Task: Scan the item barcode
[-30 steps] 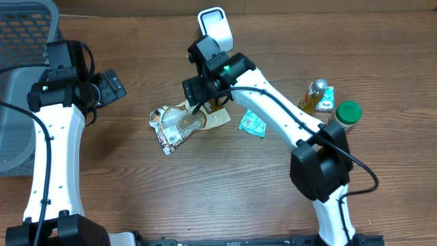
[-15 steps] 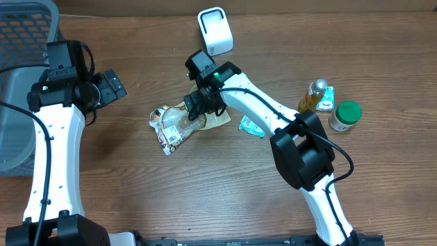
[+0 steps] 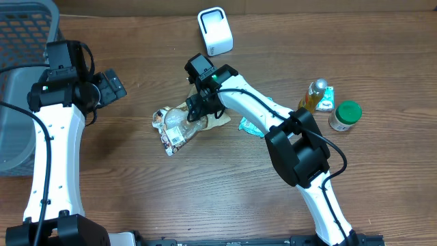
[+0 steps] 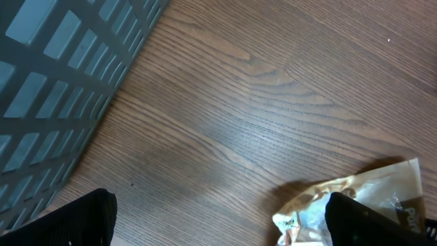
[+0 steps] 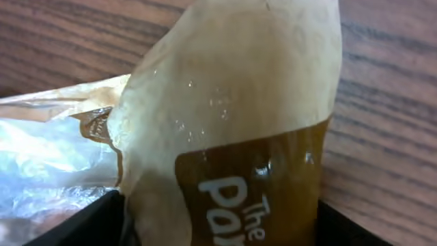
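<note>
**Overhead:** The right arm stretches from the near edge of the brown wooden surface point(image 3: 382, 205) diagonally toward its middle. The right tool point(image 3: 196, 109) points down onto the crinkled clear-and-tan plastic snack bag point(image 3: 176, 126), which lies near the surface's centre. The left arm stands bent along the left edge, and the left tool point(image 3: 113, 85) is well apart from the bag. A white box-shaped scanner point(image 3: 215, 31) stands by the far edge, beyond the bag, and a grey mesh basket point(image 3: 20, 41) fills the far-left corner. A green foil packet point(image 3: 249, 124), a yellow bottle point(image 3: 314, 96) and a green-lidded jar point(image 3: 346, 115) sit toward the right edge. Bare wood spreads between the two arms toward the near edge.

**Left wrist:** The left tool's fingers point(image 4: 89, 219) stand spread wide over bare wood with nothing between them. The basket's wall is at upper left and the bag's corner at lower right.

**Right wrist:** The bag's tan panel with white lettering fills the gap between the right tool's dark fingers point(image 5: 68, 222). Whether they pinch it cannot be told.
</note>
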{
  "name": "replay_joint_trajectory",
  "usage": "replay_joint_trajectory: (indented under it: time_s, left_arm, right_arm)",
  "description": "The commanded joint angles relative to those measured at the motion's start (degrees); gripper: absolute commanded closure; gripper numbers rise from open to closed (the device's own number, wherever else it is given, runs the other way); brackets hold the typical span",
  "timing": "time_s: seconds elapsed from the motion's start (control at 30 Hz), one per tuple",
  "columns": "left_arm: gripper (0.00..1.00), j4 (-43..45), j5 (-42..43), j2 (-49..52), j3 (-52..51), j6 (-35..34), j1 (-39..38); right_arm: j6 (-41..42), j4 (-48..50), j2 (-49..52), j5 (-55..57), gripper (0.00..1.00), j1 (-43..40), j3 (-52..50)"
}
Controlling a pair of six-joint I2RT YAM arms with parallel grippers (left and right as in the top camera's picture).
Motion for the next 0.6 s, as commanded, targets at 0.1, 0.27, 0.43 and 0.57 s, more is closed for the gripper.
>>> replay_joint_trajectory:
  time_s: [0.1,0.27,0.43,0.57]
  left_arm:
    - [0.00,0.1,-0.1,-0.4,0.5,0.7,0.1]
    - [0.00,0.1,-0.1,-0.4,0.5,0.7,0.1]
    - [0.00,0.1,-0.2,-0.4,0.5,0.7,0.1]
    - [0.01,0.1,-0.1,-0.4,0.5,0.7,0.1]
  right_arm:
    - [0.1,-1.8,2.0,-3.1,0.64,0.1,-0.4]
    - [0.3,-5.1,0.7,-7.3,0.77,-1.7,3.8]
    - [0.5,-8.7,-1.5,-7.1,0.78,-3.3,9.4]
    - [0.5,-9.4,-3.7,-7.1,0.85,-3.4,10.5]
